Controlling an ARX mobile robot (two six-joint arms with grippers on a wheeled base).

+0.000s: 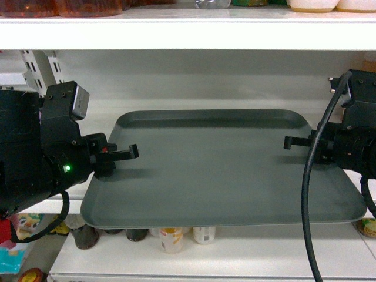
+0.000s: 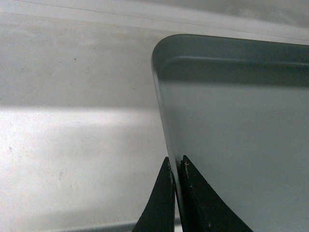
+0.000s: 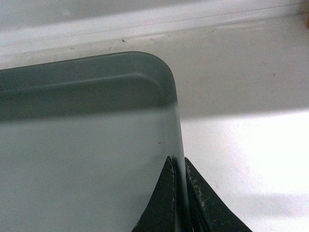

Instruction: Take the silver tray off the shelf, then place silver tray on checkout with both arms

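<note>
Left to right: your left gripper [image 1: 130, 152] is clamped on the left rim of the silver tray [image 1: 223, 170], and in the left wrist view its two black fingers [image 2: 161, 203] pinch that thin rim just below the rounded far corner. The tray spans the middle, its far part over the white shelf [image 1: 147, 100] board and its near edge jutting past the shelf's front lip, above bottles and jars [image 1: 170, 238] on the lower board. Your right gripper [image 1: 289, 143] is likewise closed on the right rim, as the right wrist view confirms. Each grip holds only a narrow strip of low, smooth metal, so the likely failure is slippage or twisting: if one arm pulls sooner, faster or higher than the other, the rim could slide from between the fingers and the tray could drop onto the goods below. Overhead, the upper shelf board [image 1: 188, 32] limits lift, so judge the way out to be straight toward you, kept level. Bare shelf lies beside both rims, giving some lateral room. The checkout is not in view.
</note>
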